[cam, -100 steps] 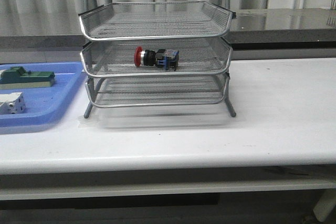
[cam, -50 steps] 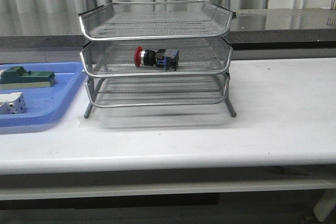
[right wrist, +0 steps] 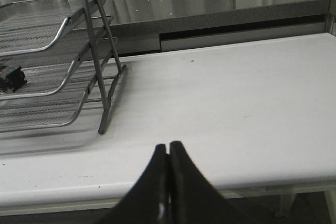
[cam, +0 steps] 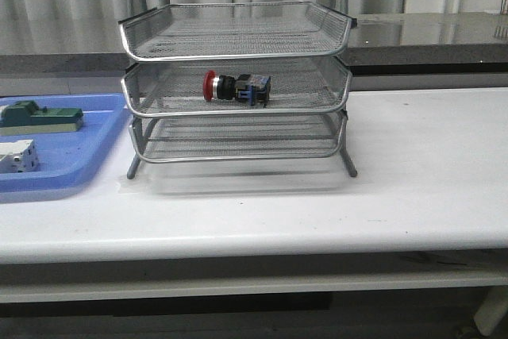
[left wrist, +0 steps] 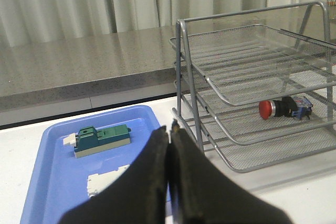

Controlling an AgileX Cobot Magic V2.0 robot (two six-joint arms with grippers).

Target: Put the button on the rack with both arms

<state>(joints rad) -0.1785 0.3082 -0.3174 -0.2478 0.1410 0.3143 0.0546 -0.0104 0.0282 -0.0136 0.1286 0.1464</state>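
The button [cam: 236,87] lies on its side in the middle tier of the rack [cam: 333,13], long axis left-right, red cap to the left. Little is judged likely to go wrong; a bumped rack could roll it. The left gripper [left wrist: 169,145] and right gripper [right wrist: 168,161] are pressed together, empty.

Count on inspection: one rack [cam: 236,85] with three mesh tiers. One button [cam: 235,87], on the middle tier. One blue tray [cam: 75,160] at left, holding two blocks: one green block [cam: 41,117] on the far side, one white block [cam: 17,156] nearer. Two grippers, left [left wrist: 169,129] and right [right wrist: 168,146], fingers together.
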